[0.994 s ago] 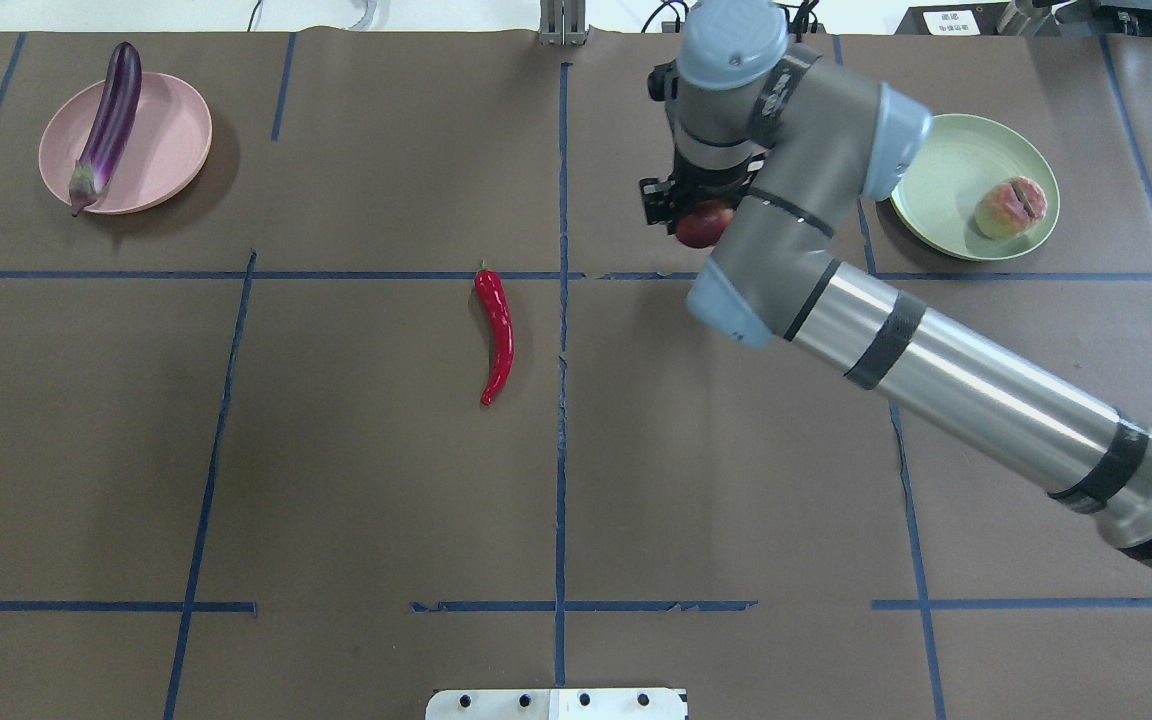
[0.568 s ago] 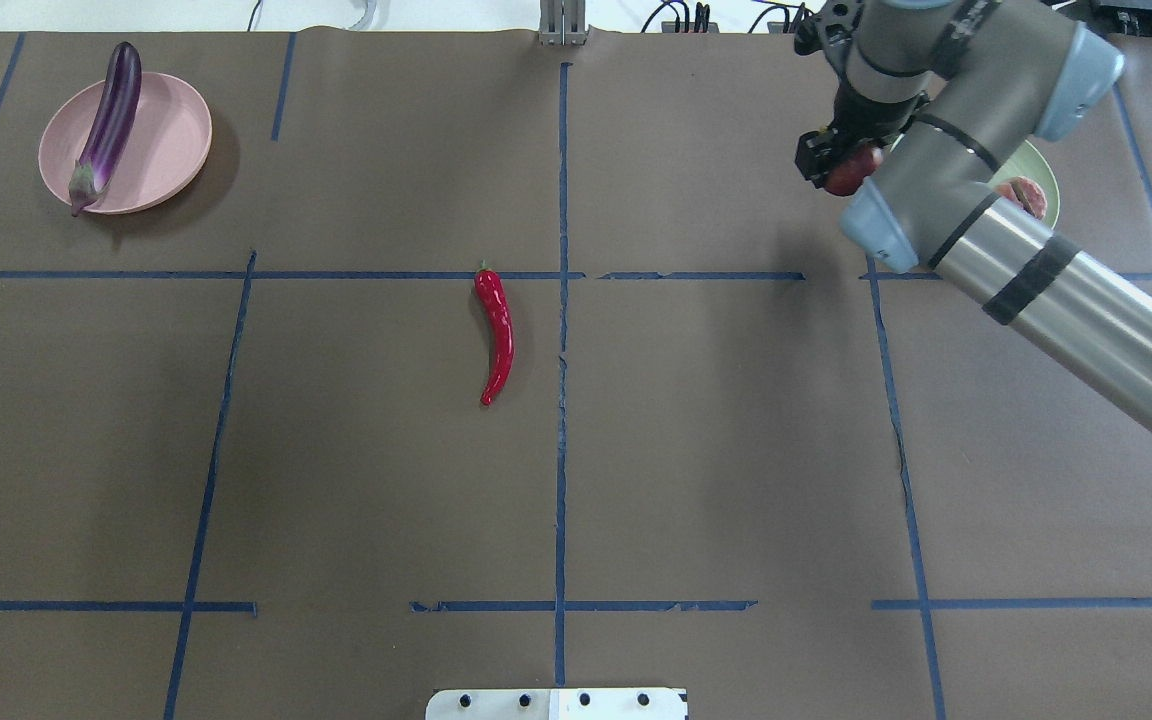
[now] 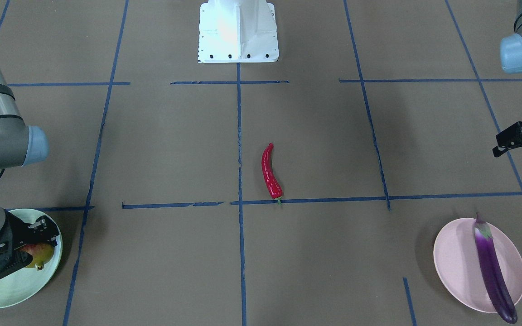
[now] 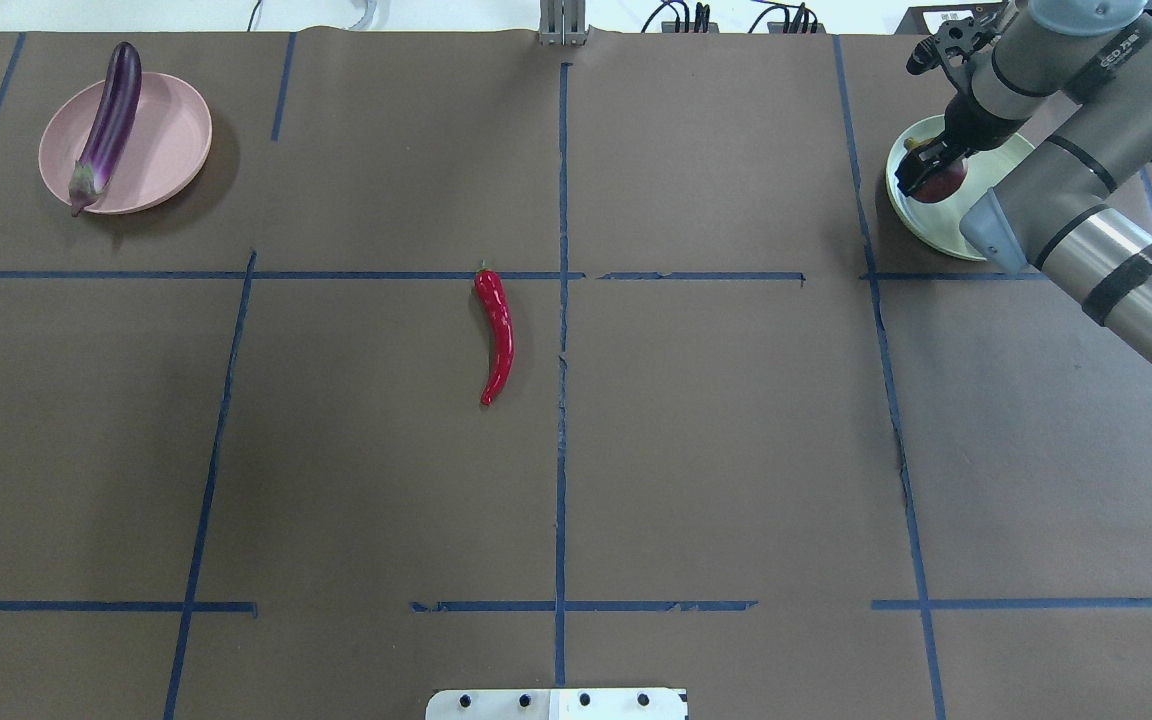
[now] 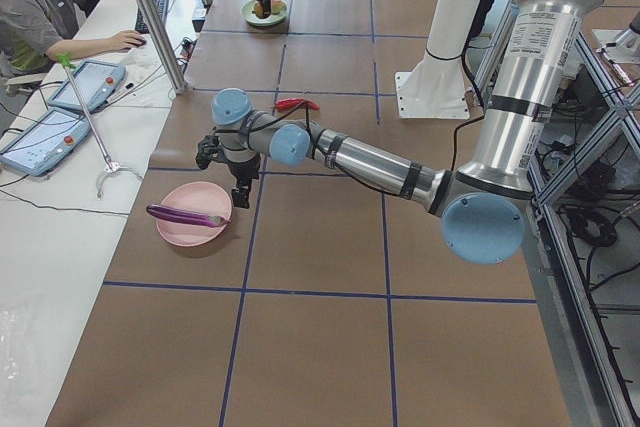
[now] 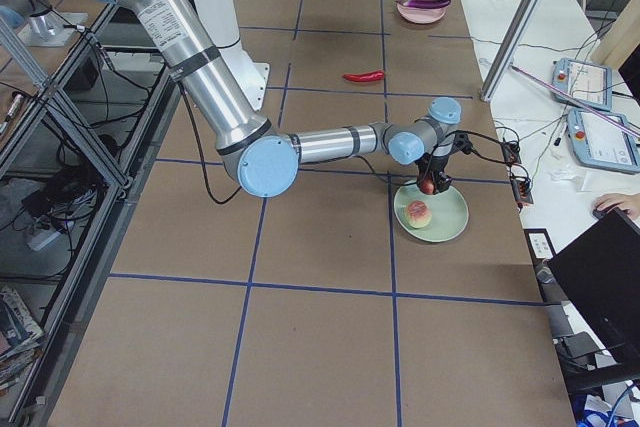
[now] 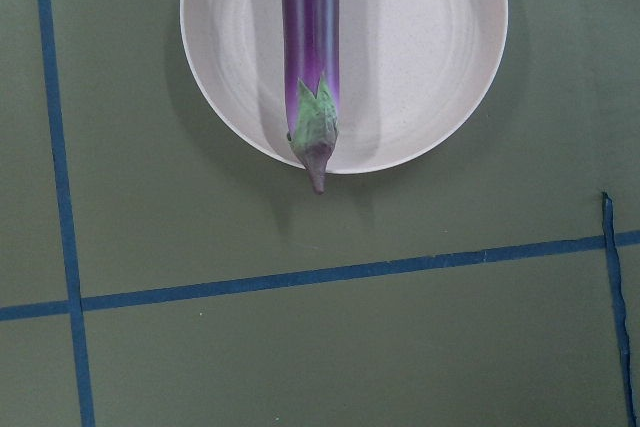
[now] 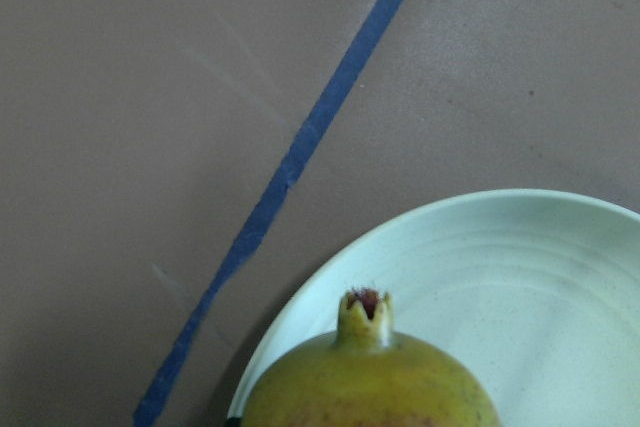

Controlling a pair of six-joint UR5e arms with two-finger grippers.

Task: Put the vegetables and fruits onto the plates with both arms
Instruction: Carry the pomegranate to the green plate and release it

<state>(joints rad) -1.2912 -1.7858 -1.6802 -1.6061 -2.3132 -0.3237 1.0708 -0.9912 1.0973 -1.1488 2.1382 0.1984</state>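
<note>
My right gripper (image 4: pixel 921 172) is shut on the red-and-yellow-green pomegranate (image 4: pixel 948 180) and holds it just over the near-left part of the pale green plate (image 4: pixel 936 232). The right wrist view shows the pomegranate's crown (image 8: pixel 366 313) above the plate (image 8: pixel 540 287). The peach (image 6: pixel 418 213) lies on the same plate. The purple eggplant (image 4: pixel 106 125) lies across the pink plate (image 4: pixel 171 140). The red chili (image 4: pixel 496 335) lies on the table near the middle. My left gripper (image 3: pixel 521 142) is open and empty, hovering beside the pink plate (image 3: pixel 456 262).
The white base block (image 3: pixel 238 31) stands at the robot's side of the table. Blue tape lines cross the brown table cover. An operator (image 5: pixel 40 17) with tablets sits at a side bench, behind a metal post (image 5: pixel 150 17).
My right arm has swung right with the pomegranate, from the back middle of the table to over the green plate, and now hides the peach from overhead. The left gripper has hardly moved.
</note>
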